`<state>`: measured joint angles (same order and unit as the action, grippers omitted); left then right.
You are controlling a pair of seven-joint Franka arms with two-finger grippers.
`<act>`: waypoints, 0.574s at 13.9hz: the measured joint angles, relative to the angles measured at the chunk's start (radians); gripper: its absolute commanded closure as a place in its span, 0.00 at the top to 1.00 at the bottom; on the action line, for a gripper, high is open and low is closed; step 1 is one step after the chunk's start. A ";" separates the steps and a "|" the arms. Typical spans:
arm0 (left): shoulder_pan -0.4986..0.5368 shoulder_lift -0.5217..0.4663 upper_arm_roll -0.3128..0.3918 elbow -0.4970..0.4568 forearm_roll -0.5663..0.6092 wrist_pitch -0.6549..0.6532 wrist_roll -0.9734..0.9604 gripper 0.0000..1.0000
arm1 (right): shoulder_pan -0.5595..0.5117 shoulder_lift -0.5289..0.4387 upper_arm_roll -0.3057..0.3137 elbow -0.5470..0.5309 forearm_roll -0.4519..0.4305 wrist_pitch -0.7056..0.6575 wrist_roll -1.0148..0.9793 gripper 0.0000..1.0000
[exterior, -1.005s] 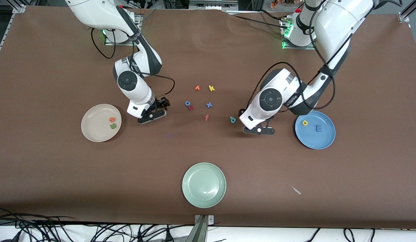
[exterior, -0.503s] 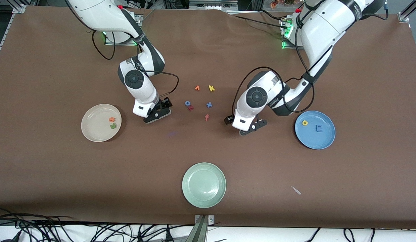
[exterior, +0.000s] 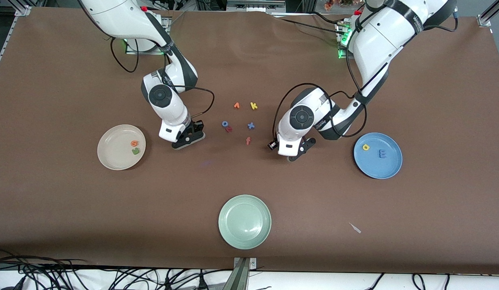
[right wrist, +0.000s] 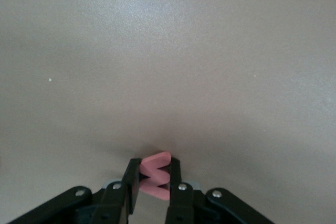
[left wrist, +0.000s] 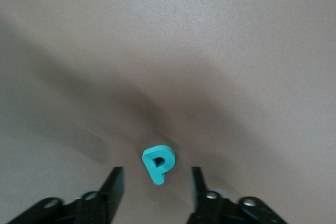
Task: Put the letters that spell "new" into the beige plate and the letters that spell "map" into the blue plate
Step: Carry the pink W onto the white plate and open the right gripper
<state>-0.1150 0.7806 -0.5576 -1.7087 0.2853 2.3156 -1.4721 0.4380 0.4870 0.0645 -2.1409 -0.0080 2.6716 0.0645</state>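
Right gripper (right wrist: 154, 182) fingers clenched on pink w (right wrist: 156, 174), left gripper (left wrist: 156, 182) fingers apart astride teal p (left wrist: 158, 163), apparently untouched.

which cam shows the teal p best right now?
Left wrist view: the teal p lies flat on the table, in line with the gap between the left gripper's parted fingers, apart from both. In the front view the left arm's wrist covers it. The right wrist view doesn't show it.
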 measured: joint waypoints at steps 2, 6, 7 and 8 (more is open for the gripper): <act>0.000 0.004 0.001 0.000 0.000 0.005 -0.003 0.24 | -0.001 0.001 -0.003 0.010 0.000 -0.006 0.000 0.05; 0.000 0.004 0.012 0.000 0.000 0.006 -0.007 0.48 | -0.007 -0.024 -0.104 0.109 0.000 -0.214 -0.002 0.06; 0.000 0.004 0.013 0.000 0.000 0.006 -0.007 0.57 | -0.009 -0.038 -0.139 0.125 0.000 -0.265 -0.005 0.07; 0.000 0.004 0.013 0.000 0.000 0.007 -0.007 0.61 | -0.012 -0.049 -0.173 0.134 0.000 -0.306 -0.008 0.07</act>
<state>-0.1151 0.7849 -0.5450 -1.7083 0.2853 2.3224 -1.4794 0.4258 0.4377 -0.1086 -2.0065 -0.0082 2.3655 0.0567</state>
